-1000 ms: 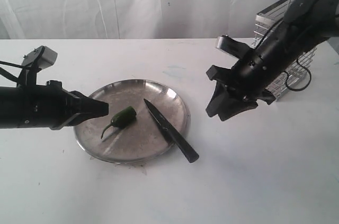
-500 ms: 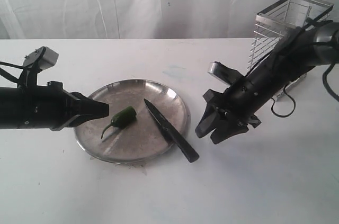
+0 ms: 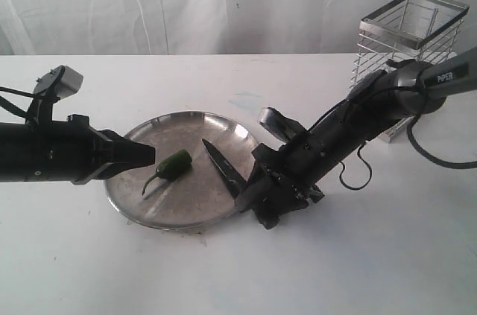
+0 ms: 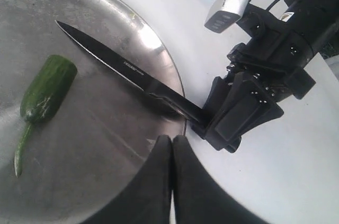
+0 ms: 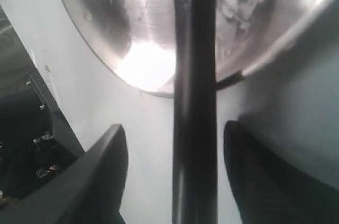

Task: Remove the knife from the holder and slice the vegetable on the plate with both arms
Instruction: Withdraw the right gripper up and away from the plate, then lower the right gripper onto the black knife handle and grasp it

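- White surface (image 3: 358,263), with a pale cloth backdrop (image 3: 223,2) behind it.
- A round steel plate (image 3: 186,202) lies left of centre on the surface. It is scuffed and reflective.
- A dark green chili pepper (image 3: 173,164) lies on the plate's left half, its thin stem curving toward the near rim.
- A black knife (image 3: 222,164) lies flat on the plate's right half, point toward the far rim, blade apart from the pepper. Its handle crosses the near-right rim and runs out over the surface.
- The right tool (image 3: 258,209) is low at that rim, down over the knife handle.
- In the right wrist view we see its two fingers (image 5: 108,173) standing wide, one on each side of the handle. A strip of white surface shows between each finger and the handle, so it is wide and not clamped.
- The right arm (image 3: 350,132) stretches from the far right across to the plate. It has a grey tube marked PIPER toward its far end and a black cable (image 3: 358,173) looping beneath it.
- The left tool (image 3: 145,155) is closed, fingers pressed flat together with nothing between them. The left wrist view confirms it.
- Its tip sits at the plate's left edge, near the pepper but apart from it. It hangs well above the rim.
- The left arm (image 3: 45,153) lies level, entering from the left edge.
- A wire-grid holder (image 3: 406,32) stands upright at the far right of the surface, well apart from the plate.
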Controlling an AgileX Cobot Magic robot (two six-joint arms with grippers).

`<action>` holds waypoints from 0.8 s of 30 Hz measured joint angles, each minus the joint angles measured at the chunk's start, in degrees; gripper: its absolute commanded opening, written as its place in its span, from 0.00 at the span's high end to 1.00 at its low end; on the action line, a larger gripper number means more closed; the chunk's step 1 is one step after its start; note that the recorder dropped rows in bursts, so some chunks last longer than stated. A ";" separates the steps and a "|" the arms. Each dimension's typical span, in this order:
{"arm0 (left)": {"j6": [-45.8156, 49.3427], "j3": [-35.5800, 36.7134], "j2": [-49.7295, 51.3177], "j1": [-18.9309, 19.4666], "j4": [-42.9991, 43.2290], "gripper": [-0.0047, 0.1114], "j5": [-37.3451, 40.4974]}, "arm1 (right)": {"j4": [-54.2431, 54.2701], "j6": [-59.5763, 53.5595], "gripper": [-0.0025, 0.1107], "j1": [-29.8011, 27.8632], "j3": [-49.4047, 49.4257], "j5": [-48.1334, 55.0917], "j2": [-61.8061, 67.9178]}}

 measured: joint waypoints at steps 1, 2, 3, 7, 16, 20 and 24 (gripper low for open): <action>0.00 0.00 0.00 0.00 0.00 0.96 0.00 | 0.50 0.00 0.58 0.42 0.00 0.41 0.51; 0.00 0.00 0.00 0.00 0.00 0.96 0.00 | 0.78 0.00 0.62 0.78 0.00 0.69 0.81; 0.00 0.00 0.00 0.00 0.00 0.96 0.00 | 0.78 -0.11 0.66 1.04 -0.10 0.69 0.81; 0.00 0.00 0.00 0.00 0.12 0.96 0.00 | 0.78 -0.91 0.88 1.14 -0.10 1.14 1.03; 0.00 0.00 0.00 0.00 1.16 0.96 0.35 | 0.57 -0.35 0.98 1.14 -0.10 1.14 0.89; 0.00 0.00 -0.26 0.00 1.29 0.96 1.87 | -2.09 0.89 0.98 1.57 0.67 -0.33 -1.41; 0.00 0.00 -2.81 0.00 1.29 0.96 2.58 | -8.68 4.41 0.98 1.66 1.38 -1.02 -6.85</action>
